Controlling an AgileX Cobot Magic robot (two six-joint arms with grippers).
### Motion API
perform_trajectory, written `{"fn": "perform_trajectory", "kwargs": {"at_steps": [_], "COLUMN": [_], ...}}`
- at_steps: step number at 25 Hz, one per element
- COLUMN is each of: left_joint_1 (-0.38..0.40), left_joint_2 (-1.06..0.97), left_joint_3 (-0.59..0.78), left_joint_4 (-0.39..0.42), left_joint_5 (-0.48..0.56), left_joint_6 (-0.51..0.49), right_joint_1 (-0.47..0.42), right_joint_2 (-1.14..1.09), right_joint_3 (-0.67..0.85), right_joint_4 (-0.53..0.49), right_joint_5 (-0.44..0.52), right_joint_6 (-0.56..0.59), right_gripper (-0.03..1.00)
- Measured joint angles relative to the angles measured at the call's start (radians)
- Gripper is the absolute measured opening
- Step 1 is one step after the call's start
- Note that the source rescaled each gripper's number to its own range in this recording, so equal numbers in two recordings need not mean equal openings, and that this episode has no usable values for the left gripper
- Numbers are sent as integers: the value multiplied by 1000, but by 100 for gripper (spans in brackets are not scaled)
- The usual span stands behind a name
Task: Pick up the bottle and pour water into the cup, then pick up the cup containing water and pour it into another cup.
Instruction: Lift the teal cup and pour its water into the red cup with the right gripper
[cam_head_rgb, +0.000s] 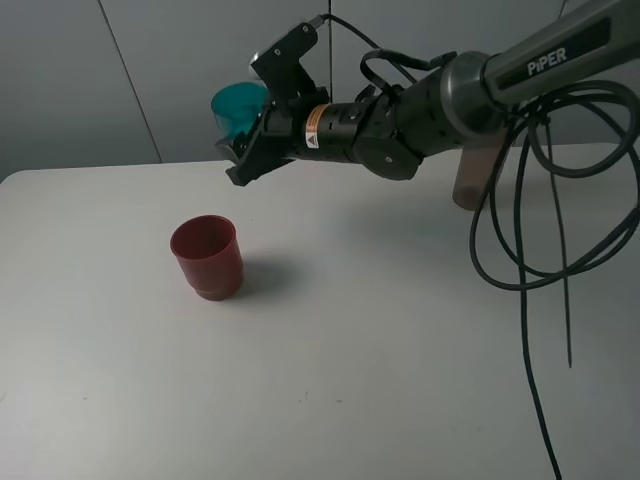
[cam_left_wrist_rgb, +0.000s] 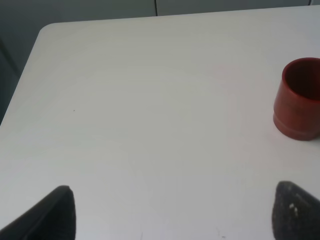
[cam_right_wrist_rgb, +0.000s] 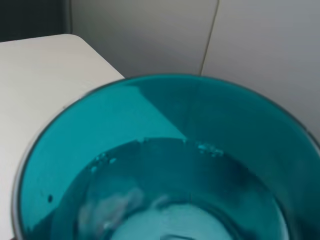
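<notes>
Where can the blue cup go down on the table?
The table is bare in front of the red cup, and between it and the hanging cables. It is crowded at the back right, by the bottle and the arm.

Noting the cup (cam_head_rgb: 238, 108) as translucent teal-blue and straight-sided; being held raised clear of the counter (cam_head_rgb: 400, 360), tilting only slightly off upright; carrying water (cam_right_wrist_rgb: 165, 200), with tiny bubbles clinging along its edge; noting the red cup (cam_head_rgb: 207, 257) as opaque, dark, wider and squatter, with a stepped base; standing upright and open-mouthed on the counter, lower than the teal one and apart from it; glimpsing the bottle (cam_head_rgb: 468, 185) as smoky brown, standing toward the back of the counter, only partly showing.
</notes>
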Motion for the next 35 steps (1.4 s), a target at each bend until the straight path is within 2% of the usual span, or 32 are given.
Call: {"fn": "perform_trajectory", "kwargs": {"at_steps": [7,20,23,26,35], "left_joint_1": [0,0,0,0,0], "left_joint_2": [0,0,0,0,0], "left_joint_3": [0,0,0,0,0], "left_joint_4": [0,0,0,0,0], "left_joint_5": [0,0,0,0,0], "left_joint_6": [0,0,0,0,0], "right_joint_1": [8,12,12,12,13], "right_joint_2": [8,160,162,162,162], "right_joint_3": [-9,-144,-148,-149,-149], "right_joint_4": [-35,-48,-55,-73,-125], "right_joint_5": [8,13,-14,-46,-109], "right_joint_6": [-3,-9,-23,-71,-325], "right_gripper": [6,6,6,6,6]}}
